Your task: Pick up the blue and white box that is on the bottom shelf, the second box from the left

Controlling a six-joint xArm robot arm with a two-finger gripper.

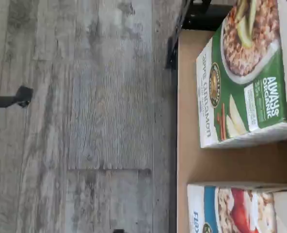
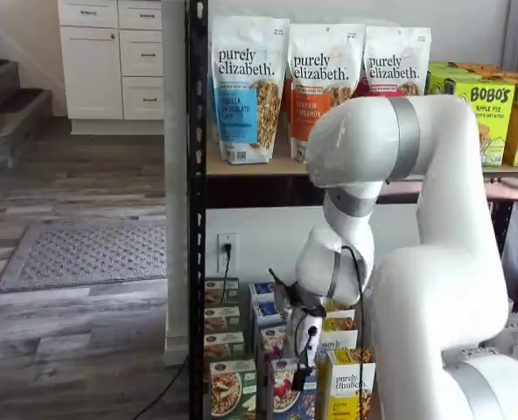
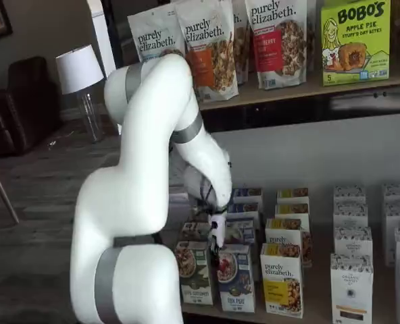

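The blue box point(image 3: 236, 277) stands upright at the front of the bottom shelf point(image 3: 321, 314), between the green box point(image 3: 194, 272) and the yellow box point(image 3: 282, 279), close beside both. In a shelf view it shows low in the rack point(image 2: 287, 390), partly behind the arm. The wrist view catches only one end of it point(image 1: 240, 208) on the tan shelf board, with the green oatmeal box lying apart from it and grey plank floor beyond the shelf edge. The end effector point(image 3: 217, 244) hangs just above and in front of the blue box, not touching it; its fingers are side-on and dark against the boxes, so no gap can be made out by eye, though it appears to stand at its widest with nothing in it. The box looks like thin printed card: probably light, stiff along its edges but easily dented on the broad faces, and rather slick. The narrow sides, near the top, seem the best hold, though the neighbours leave little room for fingers.
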